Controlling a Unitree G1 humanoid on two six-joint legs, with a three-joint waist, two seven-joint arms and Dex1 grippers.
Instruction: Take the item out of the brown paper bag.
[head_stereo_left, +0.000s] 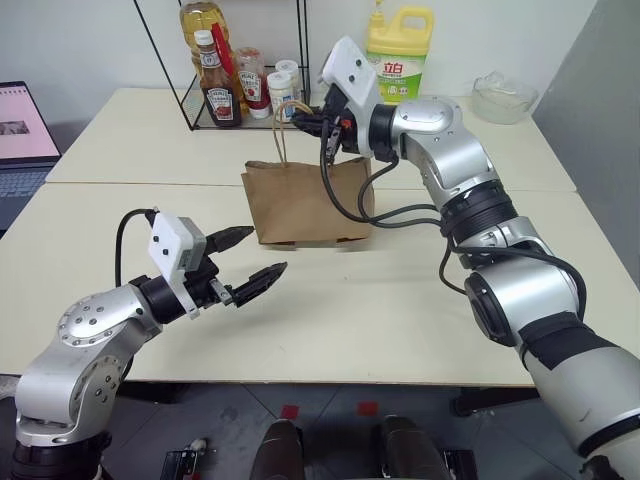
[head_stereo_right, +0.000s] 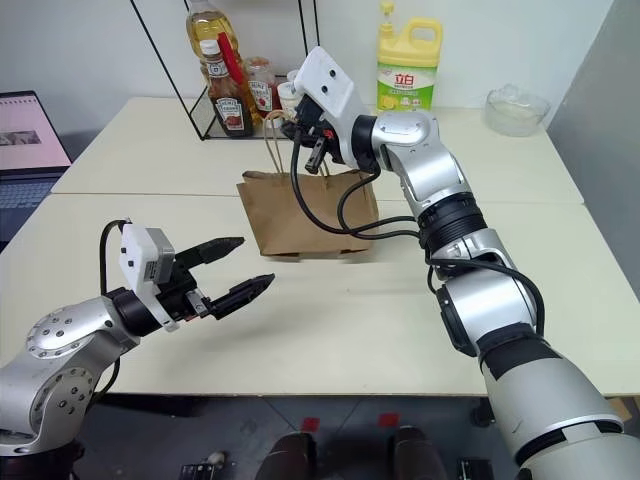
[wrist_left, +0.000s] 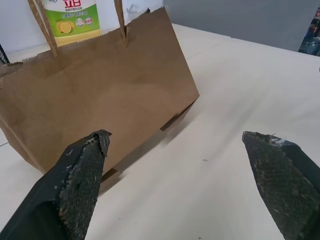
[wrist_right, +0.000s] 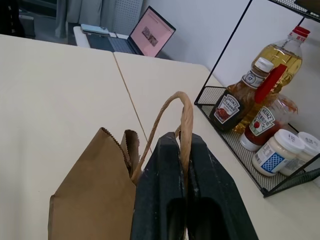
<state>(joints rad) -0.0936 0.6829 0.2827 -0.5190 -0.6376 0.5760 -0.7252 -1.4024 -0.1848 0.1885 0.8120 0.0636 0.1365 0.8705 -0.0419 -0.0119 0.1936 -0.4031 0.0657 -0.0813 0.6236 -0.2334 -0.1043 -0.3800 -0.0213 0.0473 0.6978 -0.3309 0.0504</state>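
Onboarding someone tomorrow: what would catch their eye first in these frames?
The brown paper bag standing mid-table, with the right tool shut on one of its cord handles. Nearer the robot, the left tool is open, pointing at the bag. Behind the bag, a wire rack of sauce bottles and a yellow detergent jug.

A kraft-brown paper bag with tan cord handles stands on a cream table; at its 1 o'clock, a yellow detergent jug carries a green-and-white label. At 11 o'clock, a black wire rack holds dark-brown sauce bottles with red-and-white labels, a golden oil bottle with red cap and white jars with blue-checked labels. Both grippers' fingers are black, textured; arms silver with white camera housings
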